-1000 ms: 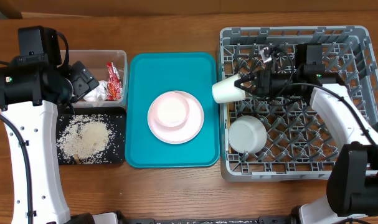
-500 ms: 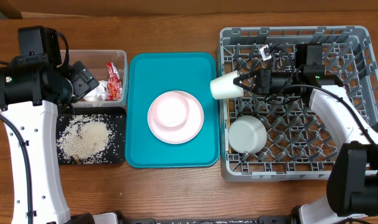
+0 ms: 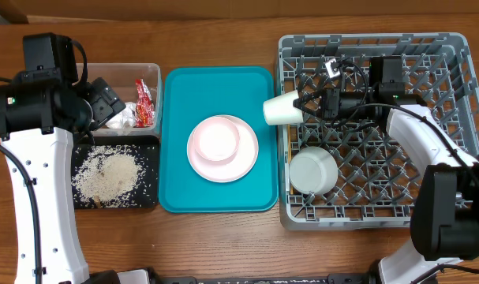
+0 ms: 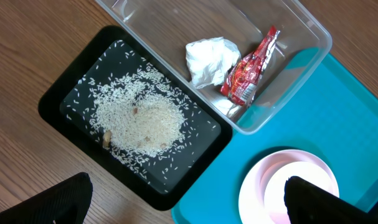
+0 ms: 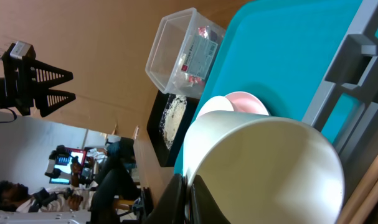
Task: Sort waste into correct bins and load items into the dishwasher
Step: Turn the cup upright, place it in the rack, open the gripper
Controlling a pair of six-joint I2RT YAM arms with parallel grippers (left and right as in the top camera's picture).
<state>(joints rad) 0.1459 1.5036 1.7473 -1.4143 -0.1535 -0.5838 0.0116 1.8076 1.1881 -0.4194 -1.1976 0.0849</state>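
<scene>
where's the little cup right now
Overhead, the cup is on its side in the shut right tool, at the left edge of the dish rack, beside the upper right corner of the teal tray.

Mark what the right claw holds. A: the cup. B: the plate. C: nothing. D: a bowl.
A: the right claw is shut on the rim of the cup, which lies sideways in the air over the left wall of the rack.
</scene>
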